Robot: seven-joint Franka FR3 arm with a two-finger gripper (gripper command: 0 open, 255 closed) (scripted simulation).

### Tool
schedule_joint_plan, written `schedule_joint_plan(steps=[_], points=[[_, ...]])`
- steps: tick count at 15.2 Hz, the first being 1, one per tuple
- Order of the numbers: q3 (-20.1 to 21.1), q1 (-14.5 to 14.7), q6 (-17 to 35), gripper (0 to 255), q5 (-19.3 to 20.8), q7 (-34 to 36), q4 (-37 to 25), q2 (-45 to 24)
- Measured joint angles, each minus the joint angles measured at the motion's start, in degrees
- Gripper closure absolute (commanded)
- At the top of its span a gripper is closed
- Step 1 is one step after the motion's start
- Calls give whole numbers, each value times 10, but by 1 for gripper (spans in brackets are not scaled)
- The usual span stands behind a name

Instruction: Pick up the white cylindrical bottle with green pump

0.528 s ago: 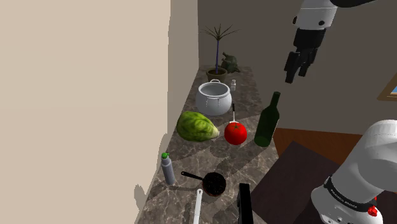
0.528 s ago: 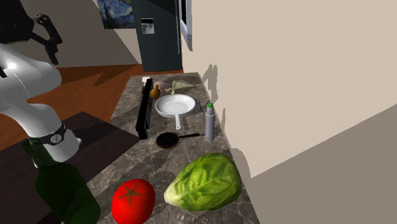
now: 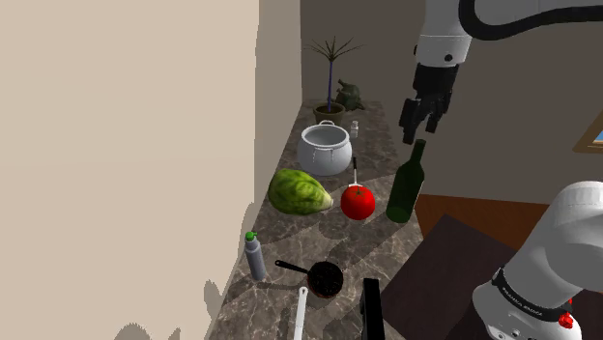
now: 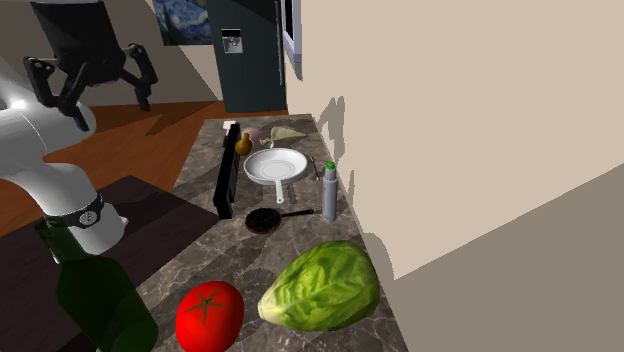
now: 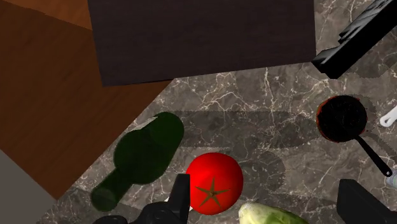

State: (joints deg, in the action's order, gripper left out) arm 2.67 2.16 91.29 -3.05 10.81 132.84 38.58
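Dark veined marble bench (image 3: 379,155) along a plain beige wall (image 3: 126,145). The pincer (image 3: 418,121) hangs high over the glossy green wine bottle (image 3: 406,184), fingers spread, empty. The pale cylindrical pump bottle (image 3: 255,257) stands upright at the wall, near the small black pan (image 3: 325,278).

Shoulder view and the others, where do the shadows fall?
Shoulder view: grey shadows on the beige wall beside the pump bottle. Second exterior view: lettuce shadow on the wall. Wrist view: soft dark bands across the marble counter near the tomato.
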Motion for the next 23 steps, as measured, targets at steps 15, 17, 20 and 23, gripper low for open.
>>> schedule_joint_plan(steps=[15, 17, 20, 23], points=[[140, 38, 161, 0, -44, 176, -60, -218], [159, 44, 174, 0, -40, 205, -82, -253], [181, 51, 198, 0, -26, 244, -117, -313], [198, 60, 216, 0, -4, 284, -160, -378]])
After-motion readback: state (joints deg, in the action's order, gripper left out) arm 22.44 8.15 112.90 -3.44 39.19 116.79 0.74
